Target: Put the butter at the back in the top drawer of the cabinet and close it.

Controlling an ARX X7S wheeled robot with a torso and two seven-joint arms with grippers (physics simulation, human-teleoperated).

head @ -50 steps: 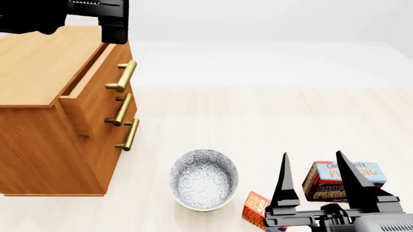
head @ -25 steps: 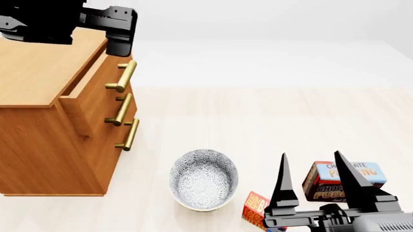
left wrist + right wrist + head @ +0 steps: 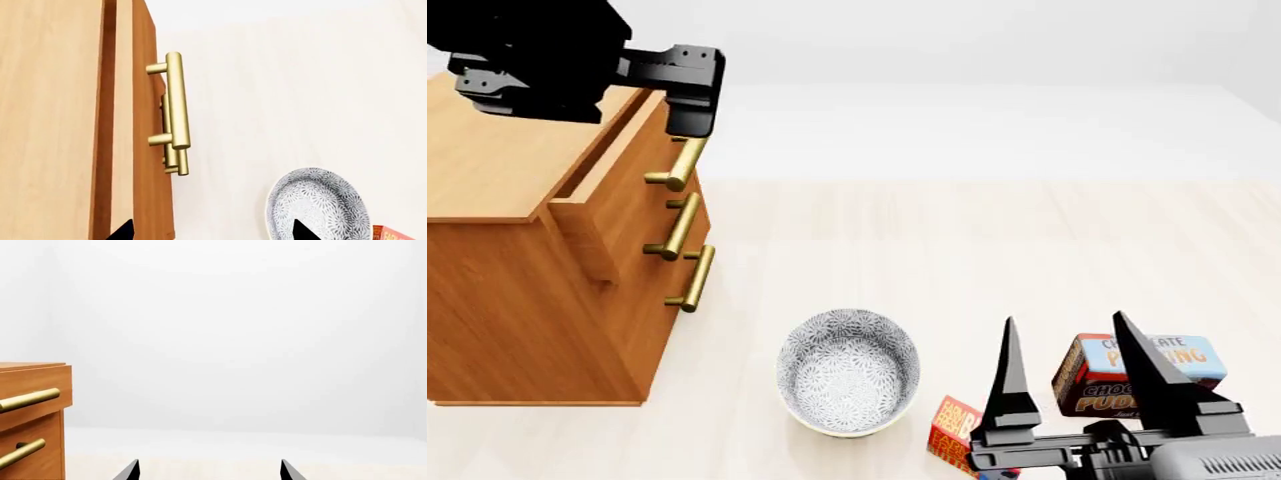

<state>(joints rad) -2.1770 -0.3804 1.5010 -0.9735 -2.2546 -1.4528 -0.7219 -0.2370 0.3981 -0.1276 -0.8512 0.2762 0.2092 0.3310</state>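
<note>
The head camera looked down from above over the floor, the cabinet (image 3: 521, 250) at left. The left wrist camera sat close above the cabinet's brass handles (image 3: 175, 107), sharing the patterned bowl (image 3: 319, 205). The right wrist camera faced level, catching the cabinet's corner.

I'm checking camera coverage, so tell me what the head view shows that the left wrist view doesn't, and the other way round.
Only the head view shows the left gripper above the top drawer's handle, the open right gripper, the pudding box, and the cabinet's top and side. Only the left wrist view shows the handles stacked end-on from close up, with just the left gripper's fingertips at the frame edge. Both share the top drawer pulled slightly out, the bowl and a piece of the butter.
</note>
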